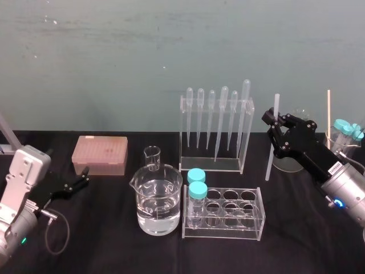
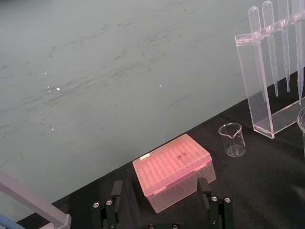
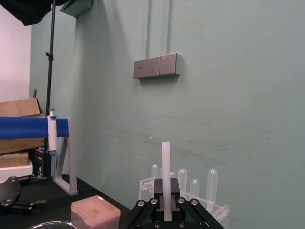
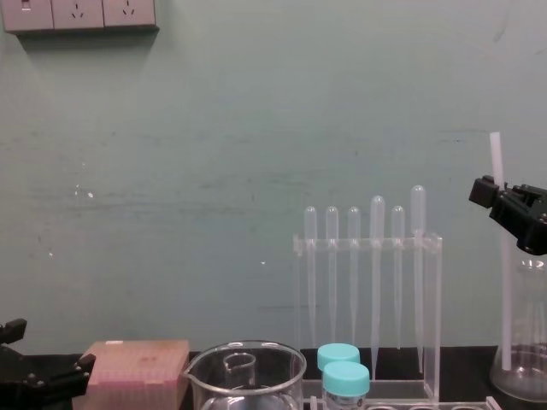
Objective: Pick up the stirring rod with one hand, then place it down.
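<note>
Tabletop (image 1: pixel 296 251) black beneath teal wall (image 1: pixel 171 45); right hand (image 1: pixel 278 123) grips stirring rod (image 1: pixel 268 165) upright.

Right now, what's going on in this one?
The right gripper is clamped on the stirring rod, holding it roughly upright just to the right of the pipette rack. Whether the rod's lower end touches the table cannot be told. The left gripper sits open and idle at the left, near the pink box.

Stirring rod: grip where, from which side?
Grip the stirring rod across its upper shaft, coming in horizontally from the robot's right: it stands near upright, thin and even. The right gripper is shut on it there. Left gripper parked at lower left.
</note>
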You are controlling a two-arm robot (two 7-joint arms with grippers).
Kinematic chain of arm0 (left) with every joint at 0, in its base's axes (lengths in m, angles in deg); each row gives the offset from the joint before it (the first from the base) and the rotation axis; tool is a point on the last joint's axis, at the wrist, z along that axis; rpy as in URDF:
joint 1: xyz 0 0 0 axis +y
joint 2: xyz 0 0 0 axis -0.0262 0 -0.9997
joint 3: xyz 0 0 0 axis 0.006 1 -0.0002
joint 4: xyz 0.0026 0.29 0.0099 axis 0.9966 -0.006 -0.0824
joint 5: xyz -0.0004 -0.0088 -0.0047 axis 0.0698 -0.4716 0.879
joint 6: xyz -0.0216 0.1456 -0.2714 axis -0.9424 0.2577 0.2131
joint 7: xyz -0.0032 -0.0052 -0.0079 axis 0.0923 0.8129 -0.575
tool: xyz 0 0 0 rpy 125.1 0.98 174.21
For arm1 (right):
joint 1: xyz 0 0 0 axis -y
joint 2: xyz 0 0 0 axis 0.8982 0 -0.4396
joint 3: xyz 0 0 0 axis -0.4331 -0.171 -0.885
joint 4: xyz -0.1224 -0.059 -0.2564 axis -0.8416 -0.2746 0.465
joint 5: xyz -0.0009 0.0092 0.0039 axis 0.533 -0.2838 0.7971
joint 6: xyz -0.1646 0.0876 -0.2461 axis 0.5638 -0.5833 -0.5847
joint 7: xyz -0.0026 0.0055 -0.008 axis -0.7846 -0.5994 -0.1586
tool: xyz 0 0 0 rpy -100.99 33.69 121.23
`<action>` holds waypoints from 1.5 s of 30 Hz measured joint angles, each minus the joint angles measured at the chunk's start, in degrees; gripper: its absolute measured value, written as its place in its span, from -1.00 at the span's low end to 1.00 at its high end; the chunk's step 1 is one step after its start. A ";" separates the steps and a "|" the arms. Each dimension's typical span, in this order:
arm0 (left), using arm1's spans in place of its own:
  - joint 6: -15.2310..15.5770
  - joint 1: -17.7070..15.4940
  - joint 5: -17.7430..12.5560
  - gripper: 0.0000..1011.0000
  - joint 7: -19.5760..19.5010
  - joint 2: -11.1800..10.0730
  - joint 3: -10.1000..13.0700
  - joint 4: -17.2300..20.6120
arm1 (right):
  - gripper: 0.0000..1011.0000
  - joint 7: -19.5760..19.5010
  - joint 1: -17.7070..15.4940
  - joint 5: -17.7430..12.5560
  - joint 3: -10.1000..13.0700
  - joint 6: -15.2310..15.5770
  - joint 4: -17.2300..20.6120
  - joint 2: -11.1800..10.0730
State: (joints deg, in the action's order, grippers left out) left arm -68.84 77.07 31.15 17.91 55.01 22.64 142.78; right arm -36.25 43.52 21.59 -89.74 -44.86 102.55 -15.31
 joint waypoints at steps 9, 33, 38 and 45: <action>0.00 0.00 0.00 0.98 0.00 0.00 0.00 0.00 | -0.85 0.00 0.00 0.00 0.00 0.00 0.00 0.00; 0.00 0.00 0.00 0.98 0.00 0.00 0.00 0.00 | -0.85 0.00 0.00 -0.01 0.00 0.00 0.00 0.00; 0.00 0.00 0.00 0.98 0.00 0.00 0.00 0.00 | -0.85 0.00 0.00 -0.01 0.00 0.00 0.00 0.00; 0.00 0.00 0.00 0.98 0.00 0.00 0.00 0.00 | -0.85 0.00 -0.01 0.00 0.00 0.00 0.00 0.00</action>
State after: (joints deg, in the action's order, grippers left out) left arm -68.83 77.07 31.15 17.91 55.01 22.64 142.78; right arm -36.25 43.51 21.59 -89.74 -44.86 102.54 -15.31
